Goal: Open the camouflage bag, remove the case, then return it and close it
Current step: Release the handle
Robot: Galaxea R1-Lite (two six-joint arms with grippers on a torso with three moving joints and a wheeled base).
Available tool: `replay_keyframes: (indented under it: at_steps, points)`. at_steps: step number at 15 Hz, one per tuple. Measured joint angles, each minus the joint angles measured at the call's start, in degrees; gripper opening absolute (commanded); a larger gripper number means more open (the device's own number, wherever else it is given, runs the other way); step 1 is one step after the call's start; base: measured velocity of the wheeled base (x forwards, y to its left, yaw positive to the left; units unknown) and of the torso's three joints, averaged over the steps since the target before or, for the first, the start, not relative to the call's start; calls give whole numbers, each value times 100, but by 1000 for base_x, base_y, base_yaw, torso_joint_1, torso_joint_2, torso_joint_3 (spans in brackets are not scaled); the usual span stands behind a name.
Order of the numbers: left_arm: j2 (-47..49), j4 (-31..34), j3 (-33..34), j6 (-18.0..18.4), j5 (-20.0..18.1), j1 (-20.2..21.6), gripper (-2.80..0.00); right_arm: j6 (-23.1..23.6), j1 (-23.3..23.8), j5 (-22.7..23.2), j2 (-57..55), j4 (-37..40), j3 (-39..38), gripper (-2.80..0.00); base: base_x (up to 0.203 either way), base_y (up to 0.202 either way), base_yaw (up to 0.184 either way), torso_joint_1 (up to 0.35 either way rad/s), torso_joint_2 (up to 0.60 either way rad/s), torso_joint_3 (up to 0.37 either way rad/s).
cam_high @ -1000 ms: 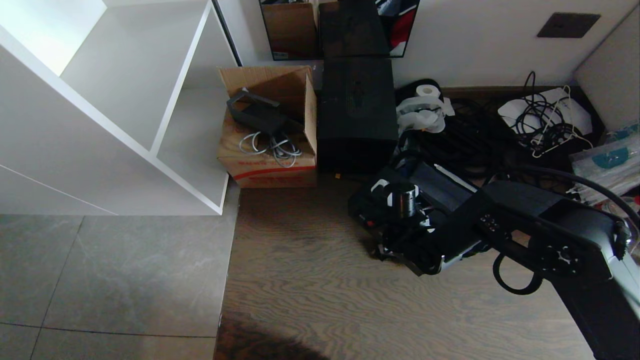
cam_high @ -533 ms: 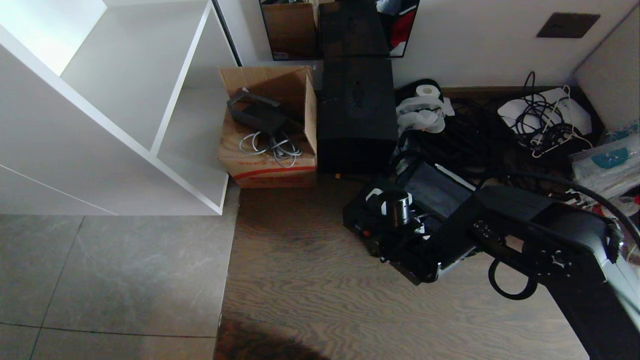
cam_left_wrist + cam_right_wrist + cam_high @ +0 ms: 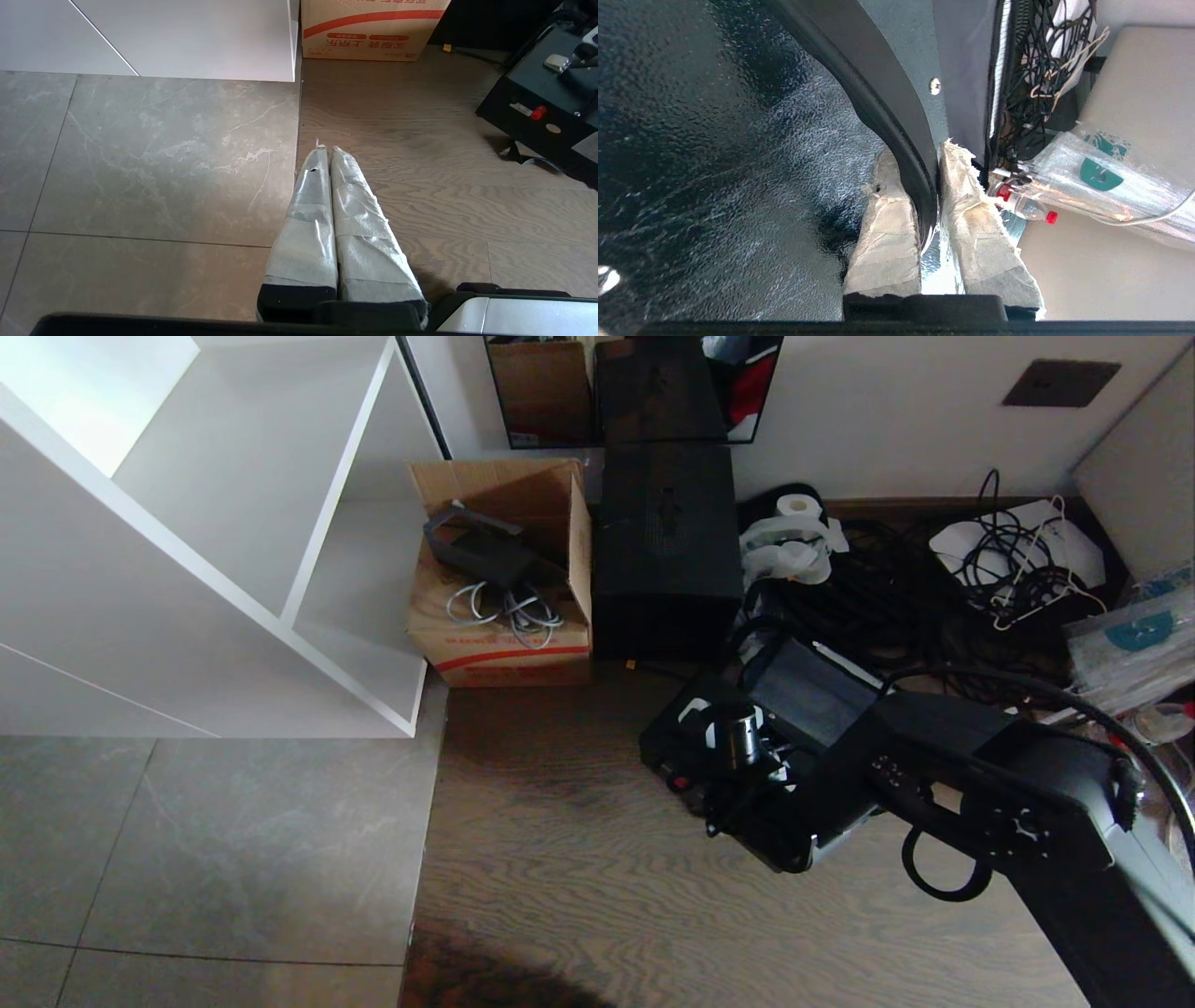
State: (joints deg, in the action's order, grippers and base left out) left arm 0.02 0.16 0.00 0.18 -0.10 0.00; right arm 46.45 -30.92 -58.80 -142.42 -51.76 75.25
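The case (image 3: 665,747) is a flat black rigid box with a small red latch (image 3: 538,112), on the wooden floor in front of the tall black box. My right gripper (image 3: 742,761) reaches over it from the right. In the right wrist view this gripper (image 3: 920,154) is shut on the case's black handle (image 3: 896,116), above the case's textured black face (image 3: 714,163). Just behind the case lies a dark fabric panel with a pale edge (image 3: 808,691), probably the camouflage bag; no camouflage pattern shows. My left gripper (image 3: 325,148) hangs shut and empty over the floor, well left of the case.
A cardboard box (image 3: 499,579) with cables and a tall black box (image 3: 667,551) stand against the wall. White shelving (image 3: 233,523) fills the left. Tangled cables (image 3: 1018,569), a paper roll (image 3: 798,506) and a red-capped bottle (image 3: 1029,210) crowd the right.
My right arm has moved slightly down and left in the head view, still gripping the handle. The case has shifted slightly away from the tall black box. The left arm has not moved.
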Motion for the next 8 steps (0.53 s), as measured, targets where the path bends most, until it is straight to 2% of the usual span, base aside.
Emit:
replay_keyframes:
  at_steps: [1,5,8]
  points:
    - [0,0,0,0,5,0,-280,2,-4,4,-37,0,-12,0,0,0,0,0,0,0]
    - [0,0,0,0,1,0,-280,-83,-33,-26,-113,234,-20,0,0,0,0,0,0,0]
    - [0,2,0,-2,0,0,-280,-430,-163,-7,-97,609,-232,0,0,0,0,0,0,0]
